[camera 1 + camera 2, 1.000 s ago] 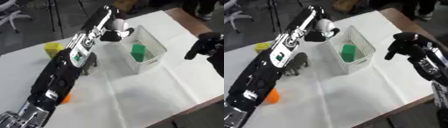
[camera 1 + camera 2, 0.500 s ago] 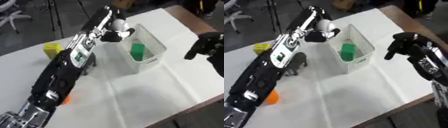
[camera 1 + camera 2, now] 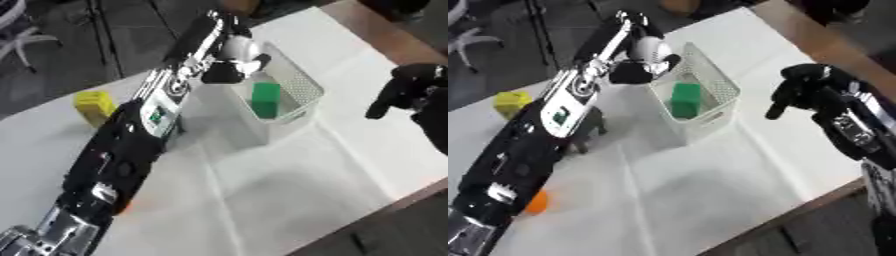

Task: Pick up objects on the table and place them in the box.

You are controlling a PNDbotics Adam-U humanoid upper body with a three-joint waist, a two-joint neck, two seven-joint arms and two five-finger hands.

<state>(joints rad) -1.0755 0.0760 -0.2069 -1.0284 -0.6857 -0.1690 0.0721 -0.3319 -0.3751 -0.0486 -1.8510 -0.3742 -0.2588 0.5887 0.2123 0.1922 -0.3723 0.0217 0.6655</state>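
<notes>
On the far left of the table [image 3: 289, 200] we see a yellow block [image 3: 94, 106] standing well apart from the box. Lower down, the right eye view shows an orange ball [image 3: 535, 201] beside our left forearm. The left eye view hides that ball almost wholly behind the arm. The right eye view also shows a dark grey object [image 3: 588, 131] just beside the forearm, which the left eye view barely reveals.

Moving right, our left hand [image 3: 229, 70] hangs over the near left rim of the white mesh box [image 3: 302, 95], its dark fingers curled around a white rounded object [image 3: 651, 49]. Over the last second the hand has barely moved from above the box's rim. We judge that the object is about to be released into the box, so this placement is nearly done.

Inside the box a green block [image 3: 264, 99] stands against the wall.

On the right, our right hand [image 3: 798, 92] hovers well apart from the box, fingers curled and holding nothing, much where it was a second ago. We judge the yellow block, orange ball and grey object remain to be collected.
</notes>
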